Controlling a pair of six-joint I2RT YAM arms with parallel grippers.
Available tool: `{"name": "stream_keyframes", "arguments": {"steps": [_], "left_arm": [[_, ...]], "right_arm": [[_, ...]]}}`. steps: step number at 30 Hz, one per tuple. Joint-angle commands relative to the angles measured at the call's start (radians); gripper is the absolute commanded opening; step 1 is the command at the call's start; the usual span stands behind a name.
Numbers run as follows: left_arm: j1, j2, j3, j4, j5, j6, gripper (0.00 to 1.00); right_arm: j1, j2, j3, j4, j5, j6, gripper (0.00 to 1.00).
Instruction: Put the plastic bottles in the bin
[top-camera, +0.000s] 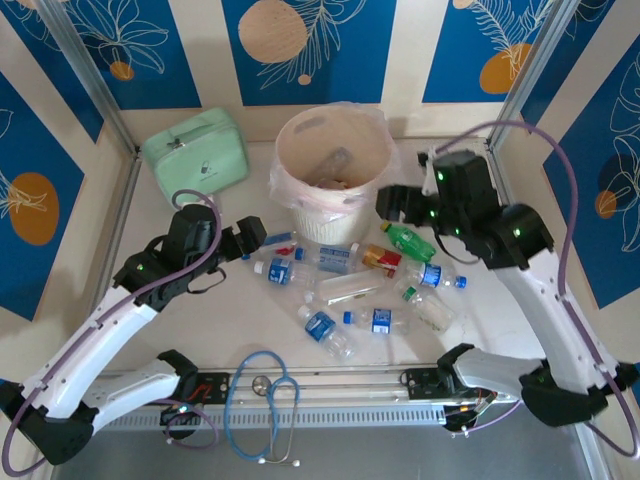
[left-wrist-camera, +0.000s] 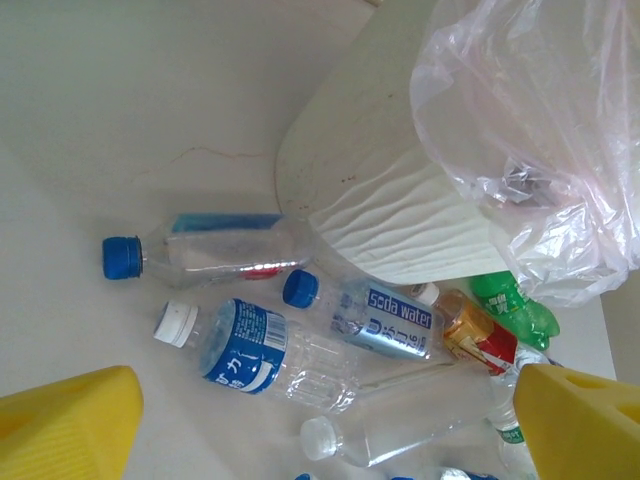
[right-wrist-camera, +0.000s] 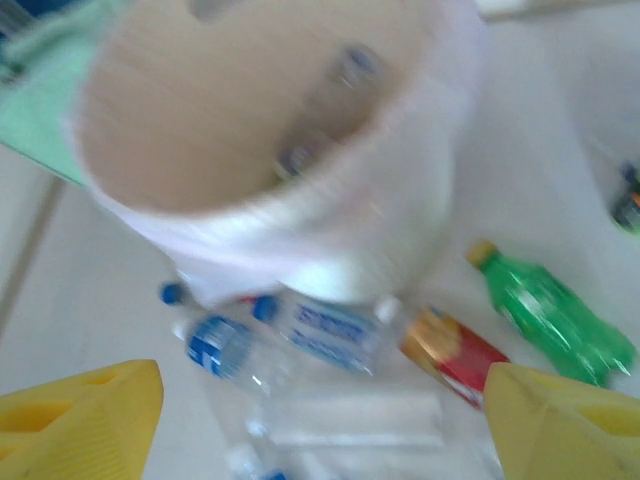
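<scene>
From above, plastic bottles (top-camera: 350, 288) lie on the surface (top-camera: 240, 320) at six o'clock of the bin (top-camera: 283, 150). Left wrist: left fingers (left-wrist-camera: 70, 420) stand apart, empty, over a blue-labelled bottle (left-wrist-camera: 260, 355). Right wrist: right fingers (right-wrist-camera: 80, 420) stand apart, empty. The bottles look light, crushable and slick; grip mid-body.

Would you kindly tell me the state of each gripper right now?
Left gripper: open, holding nothing.
Right gripper: open, holding nothing.
</scene>
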Motion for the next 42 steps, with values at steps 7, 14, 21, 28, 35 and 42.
{"name": "stream_keyframes", "arguments": {"steps": [7, 14, 21, 28, 35, 42], "left_arm": [[0.006, -0.005, -0.041, 0.036, 0.040, -0.036, 0.93], [0.006, -0.009, -0.103, 0.059, 0.065, -0.058, 0.91], [-0.011, 0.027, -0.206, 0.156, 0.188, 0.042, 0.80], [-0.134, 0.147, -0.262, 0.295, 0.298, 0.200, 0.78], [-0.252, 0.279, -0.194, 0.283, 0.308, 0.407, 0.78], [-0.298, 0.441, -0.059, 0.252, 0.256, 0.681, 0.80]], "right_arm": [[-0.101, -0.119, -0.314, -0.112, 0.000, 0.149, 0.84], [-0.071, -0.089, -0.465, 0.009, -0.172, 0.178, 0.81], [-0.045, -0.098, -0.527, 0.036, -0.157, 0.237, 0.79], [-0.048, -0.079, -0.560, 0.071, -0.220, 0.322, 0.78], [-0.039, -0.068, -0.569, 0.043, -0.183, 0.391, 0.77], [-0.065, -0.116, -0.550, 0.002, -0.167, 0.428, 0.76]]}}
